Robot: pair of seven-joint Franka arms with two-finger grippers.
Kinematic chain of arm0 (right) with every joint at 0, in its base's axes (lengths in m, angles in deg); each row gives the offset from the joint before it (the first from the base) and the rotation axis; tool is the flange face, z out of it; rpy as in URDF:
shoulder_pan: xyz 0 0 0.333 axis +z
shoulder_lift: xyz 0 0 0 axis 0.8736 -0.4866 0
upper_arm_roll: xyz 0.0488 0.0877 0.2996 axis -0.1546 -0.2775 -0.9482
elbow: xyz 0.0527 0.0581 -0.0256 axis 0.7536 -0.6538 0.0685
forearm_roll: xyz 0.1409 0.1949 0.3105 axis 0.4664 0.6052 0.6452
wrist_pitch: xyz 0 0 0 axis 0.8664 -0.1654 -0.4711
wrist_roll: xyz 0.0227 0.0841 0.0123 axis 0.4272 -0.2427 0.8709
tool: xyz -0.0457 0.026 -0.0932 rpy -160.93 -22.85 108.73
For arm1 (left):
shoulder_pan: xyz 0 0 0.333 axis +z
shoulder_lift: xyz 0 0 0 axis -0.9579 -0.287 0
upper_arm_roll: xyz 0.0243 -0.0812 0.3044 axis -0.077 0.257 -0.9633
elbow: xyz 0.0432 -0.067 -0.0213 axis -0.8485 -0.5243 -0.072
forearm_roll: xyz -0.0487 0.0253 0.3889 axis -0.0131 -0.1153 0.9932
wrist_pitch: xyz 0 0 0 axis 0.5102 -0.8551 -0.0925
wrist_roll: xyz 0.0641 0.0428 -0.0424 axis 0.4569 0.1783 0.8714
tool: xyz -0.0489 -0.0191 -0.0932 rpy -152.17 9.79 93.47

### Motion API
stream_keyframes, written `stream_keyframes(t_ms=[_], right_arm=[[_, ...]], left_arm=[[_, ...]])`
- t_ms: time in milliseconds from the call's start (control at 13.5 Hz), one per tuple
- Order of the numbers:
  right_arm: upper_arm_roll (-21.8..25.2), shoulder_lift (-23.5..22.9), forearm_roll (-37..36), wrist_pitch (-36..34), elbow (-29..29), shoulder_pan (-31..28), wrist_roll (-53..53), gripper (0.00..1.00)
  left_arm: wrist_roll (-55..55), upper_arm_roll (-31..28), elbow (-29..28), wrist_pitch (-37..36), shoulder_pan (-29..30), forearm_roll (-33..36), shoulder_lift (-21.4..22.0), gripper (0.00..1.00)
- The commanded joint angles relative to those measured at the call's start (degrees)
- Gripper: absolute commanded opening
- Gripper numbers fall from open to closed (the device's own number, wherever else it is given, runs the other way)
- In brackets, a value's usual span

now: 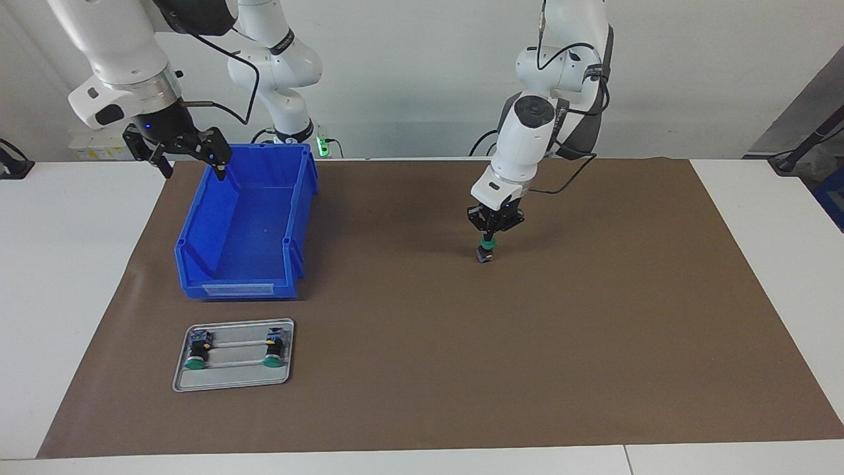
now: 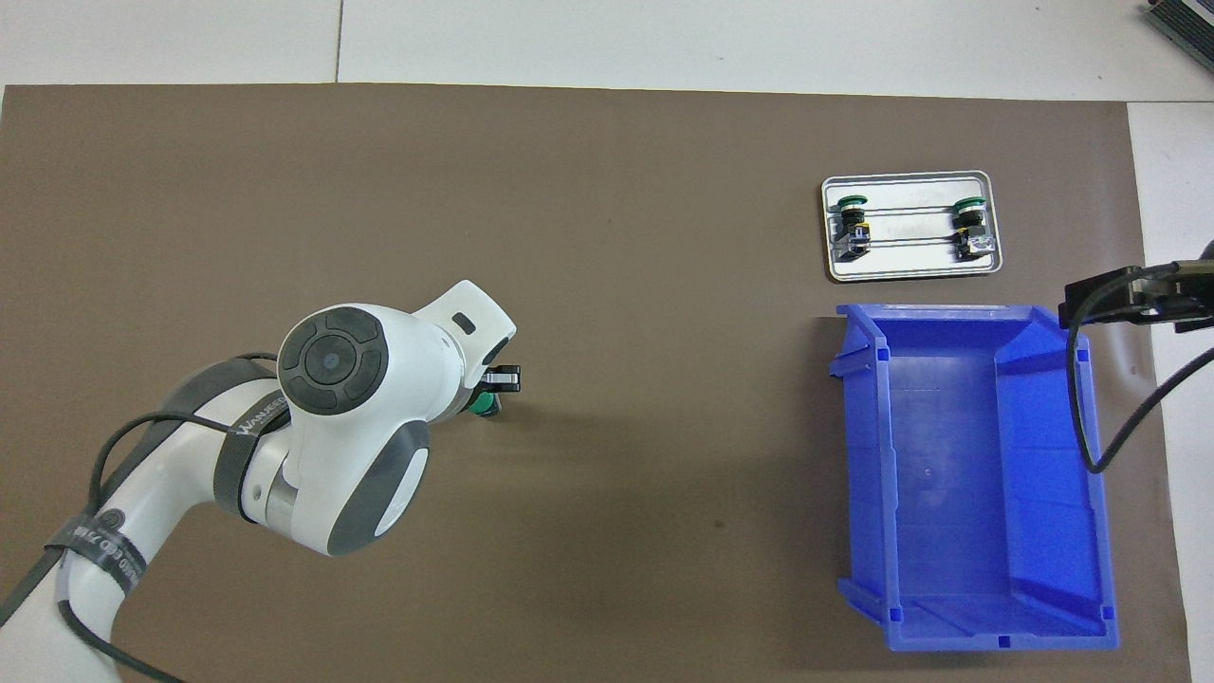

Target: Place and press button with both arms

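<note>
Centre of the frame, the left gripper [image 1: 488, 237] is clenched on the button [image 1: 486, 251], cap up, in the air above the brown mat [image 1: 527, 343]. Upper left, the right gripper [image 1: 191, 155] waits with jaws released over the blue bin's [image 1: 241, 227] rim. I'd say placing is nearly done; pressing remains.

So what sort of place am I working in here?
Probably a robotics lab bench: two white arms at a white table covered by a brown mat, with a blue parts bin and a metal tray of spare push-buttons. Bare wall, no household items.

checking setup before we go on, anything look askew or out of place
Nothing stands out. Two green-capped push-buttons lie in the grey metal tray; the blue plastic bin is empty; the left gripper holds a third button.
</note>
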Motion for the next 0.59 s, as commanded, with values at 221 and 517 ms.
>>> stream_keyframes(t_ms=[221, 517], right_arm=[[-0.6, 0.7, 0.4, -0.4, -0.5, -0.6, 0.9, 1.00], [-0.6, 0.7, 0.4, -0.4, -0.5, -0.6, 1.0, 1.00]], left_arm=[[0.7, -0.7, -1.5, 2.0, 0.0, 1.2, -0.4, 0.00], [0.7, -0.7, -3.5, 3.1, 0.0, 1.9, -0.3, 0.00]])
